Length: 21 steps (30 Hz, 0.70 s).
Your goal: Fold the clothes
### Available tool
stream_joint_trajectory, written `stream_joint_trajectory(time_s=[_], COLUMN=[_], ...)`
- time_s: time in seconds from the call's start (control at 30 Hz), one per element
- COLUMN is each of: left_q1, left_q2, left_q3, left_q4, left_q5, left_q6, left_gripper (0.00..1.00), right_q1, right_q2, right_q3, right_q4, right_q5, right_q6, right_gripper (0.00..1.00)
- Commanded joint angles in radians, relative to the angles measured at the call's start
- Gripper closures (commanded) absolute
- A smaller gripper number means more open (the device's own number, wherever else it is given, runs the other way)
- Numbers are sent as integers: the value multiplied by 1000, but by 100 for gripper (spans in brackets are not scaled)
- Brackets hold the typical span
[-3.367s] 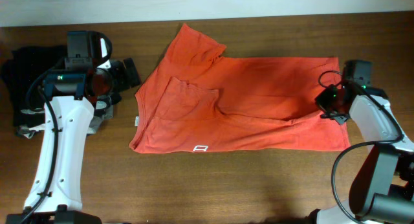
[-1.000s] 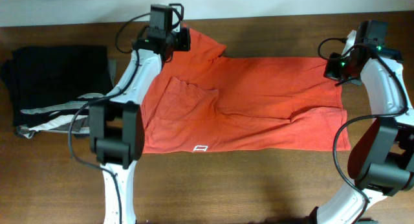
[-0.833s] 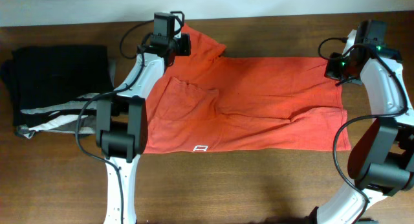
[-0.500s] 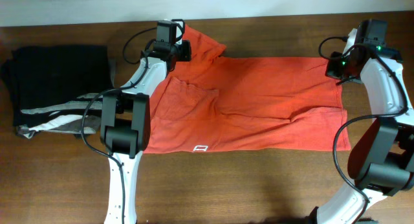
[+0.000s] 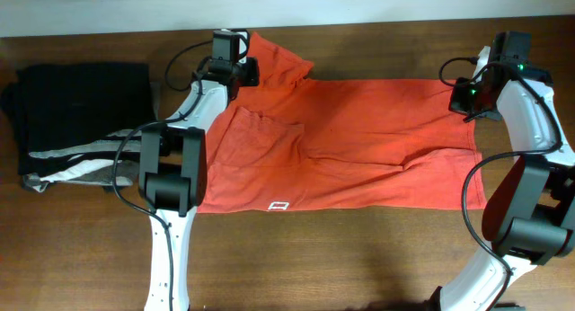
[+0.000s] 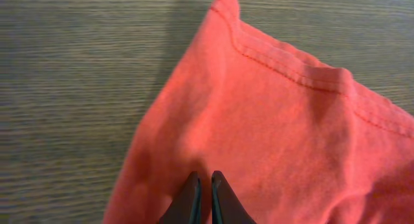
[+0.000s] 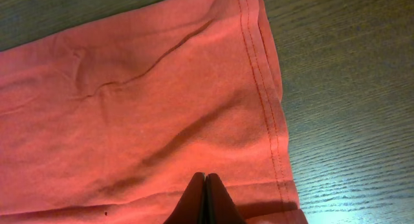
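Overhead: looking straight down from well above, taking in the whole table (image 5: 359, 257) and T-shirt (image 5: 359, 140).
Left wrist: peering close past the left gripper (image 6: 204, 179) at the far-left sleeve (image 6: 272, 120).
Right wrist: peering close past the right gripper (image 7: 205, 177) at the far-right hem (image 7: 262, 88).
Overhead is sharing both patches.

Bare desk (image 5: 359, 257) lies open along the near edge, below the shirt (image 5: 359, 140). At far left, a pile of dark clothes (image 5: 76, 104) blocks the way.
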State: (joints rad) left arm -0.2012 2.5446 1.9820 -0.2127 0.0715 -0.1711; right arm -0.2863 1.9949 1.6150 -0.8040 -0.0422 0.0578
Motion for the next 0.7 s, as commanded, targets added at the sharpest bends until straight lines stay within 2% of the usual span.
stream_joint_trajectory(time_s=[0.0,0.67], left_q1=[29,49], left_q2=[42,40], left_q3=[2,80], left_q4=[-39,-147], left_q5=[-92,-106], left_q6=[20,19], left_gripper=[92,89], right_q1=[6,5], right_q2=[7,7], right_q3=[11,11], right_q4=[-2,-15], right_q5=[13,32], right_q6=[-2,-2], right_gripper=[96,96])
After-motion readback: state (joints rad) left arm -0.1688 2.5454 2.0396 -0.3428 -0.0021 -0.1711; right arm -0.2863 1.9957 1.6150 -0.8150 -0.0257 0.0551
